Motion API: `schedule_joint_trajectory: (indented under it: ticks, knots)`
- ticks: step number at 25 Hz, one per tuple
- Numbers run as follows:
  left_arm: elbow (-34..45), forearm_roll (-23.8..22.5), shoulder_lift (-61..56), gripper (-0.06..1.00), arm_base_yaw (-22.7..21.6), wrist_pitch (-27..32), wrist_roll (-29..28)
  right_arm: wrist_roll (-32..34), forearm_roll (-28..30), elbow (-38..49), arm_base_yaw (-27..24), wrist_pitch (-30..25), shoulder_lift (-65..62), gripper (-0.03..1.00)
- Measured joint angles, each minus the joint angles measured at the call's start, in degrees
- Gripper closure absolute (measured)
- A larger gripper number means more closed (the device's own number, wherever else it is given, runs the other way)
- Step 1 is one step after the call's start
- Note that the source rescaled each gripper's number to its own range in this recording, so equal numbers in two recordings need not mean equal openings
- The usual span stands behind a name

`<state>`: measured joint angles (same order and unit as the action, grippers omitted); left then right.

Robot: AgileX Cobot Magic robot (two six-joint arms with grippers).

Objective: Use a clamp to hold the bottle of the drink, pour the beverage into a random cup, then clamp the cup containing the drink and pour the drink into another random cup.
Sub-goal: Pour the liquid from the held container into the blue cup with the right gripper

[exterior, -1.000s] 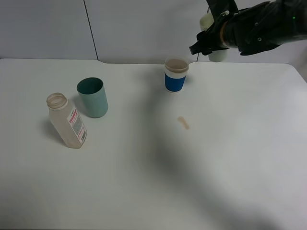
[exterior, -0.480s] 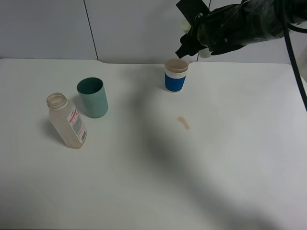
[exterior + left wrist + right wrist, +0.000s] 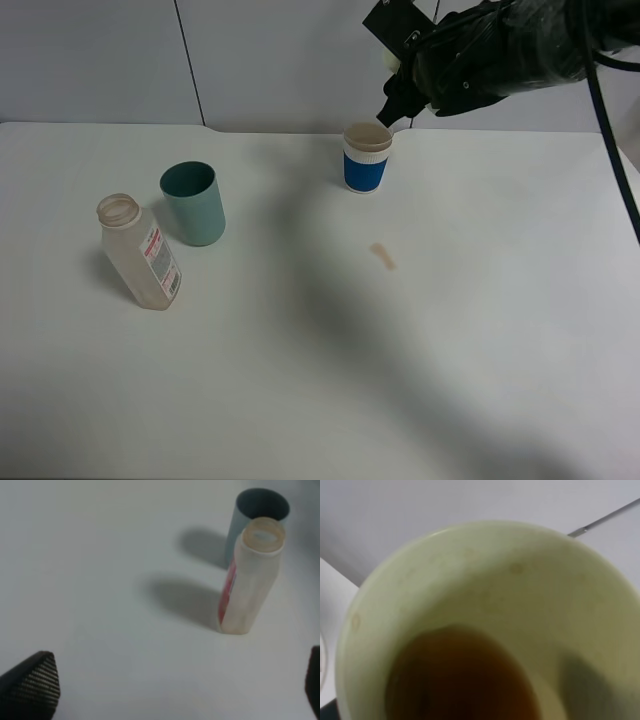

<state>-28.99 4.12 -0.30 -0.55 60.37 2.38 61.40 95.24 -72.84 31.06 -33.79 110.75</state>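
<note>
2 cups on table [image 3: 500, 300]: teal tumbler [image 3: 193, 203], blue cup [image 3: 366, 158]; bottle [image 3: 140, 252] beside tumbler; right clamp [image 3: 398, 92] pinches yellow-green cup [image 3: 485, 580] of beverage [image 3: 460, 680] above blue cup; left clamp [image 3: 172, 685] fingers spread.

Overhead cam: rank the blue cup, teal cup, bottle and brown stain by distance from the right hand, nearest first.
From the right hand, raised at the back right and holding the yellow-green cup:
1. Blue cup, almost directly under the hand, at the back.
2. Brown stain, in the middle, nearer the front than the blue cup.
3. Teal cup, left side.
4. Bottle, far left, beyond the teal cup.
</note>
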Motion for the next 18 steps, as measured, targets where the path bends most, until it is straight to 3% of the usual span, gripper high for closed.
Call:
schedule_joint_trajectory:
  ticks: [18]
  knots:
    - [0.0, 0.0, 0.0, -0.06, 0.0, 0.0, 0.0, -7.68, -0.06, -1.22, 2.14, -6.33, 4.05, 0.96]
